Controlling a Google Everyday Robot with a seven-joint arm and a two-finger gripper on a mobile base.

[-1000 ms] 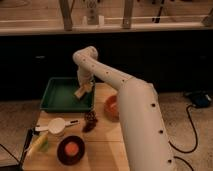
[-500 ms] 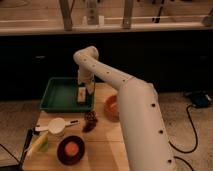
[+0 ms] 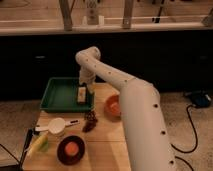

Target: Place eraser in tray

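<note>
Over tray (image 3: 56,96) right edge: pincer (image 3: 86,89) at eraser (image 3: 81,95).

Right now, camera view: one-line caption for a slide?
The gripper hangs over the right side of the dark green tray, the tan eraser right at it, inside the rim.

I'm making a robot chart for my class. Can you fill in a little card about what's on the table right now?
tray: green, back left of the table
eraser: tan block, inside the tray by its right rim
gripper: over the tray's right side, right at the eraser
orange bowl: right of the tray
dark bowl: front, next to the corn cob
</note>
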